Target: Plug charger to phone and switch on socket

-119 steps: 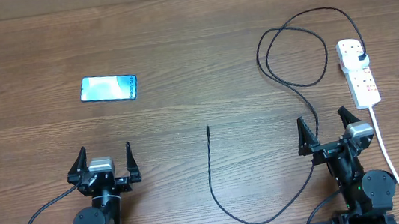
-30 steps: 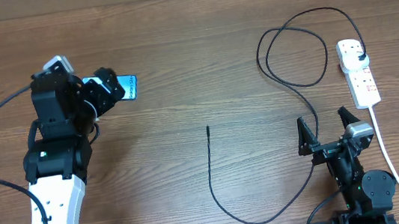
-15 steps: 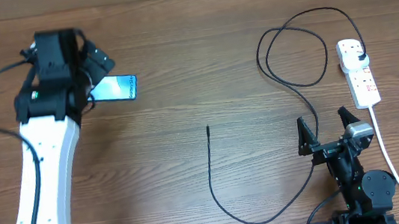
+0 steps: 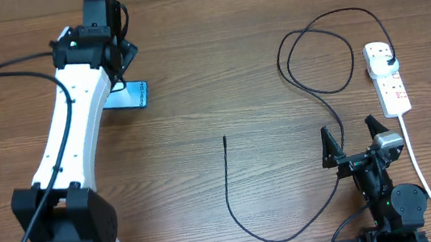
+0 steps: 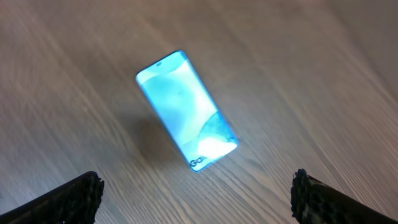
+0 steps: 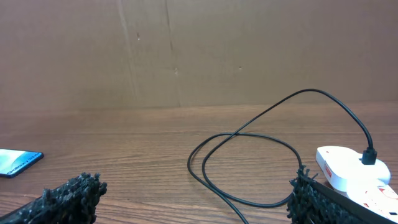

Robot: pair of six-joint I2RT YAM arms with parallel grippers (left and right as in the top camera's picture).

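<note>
Left gripper [image 5: 196,198], jaws wide apart, hangs above the phone [image 5: 186,111]; right gripper [image 4: 353,135], also spread, sits beside the charger [image 4: 226,181].

Overhead looks down; both wrist cameras share phone [image 5: 186,112].

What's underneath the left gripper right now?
The phone lies flat and screen-up, lit, on the wooden table, below the left gripper, whose jaws are open. From overhead, the left arm covers most of it, so only its right end shows.
</note>
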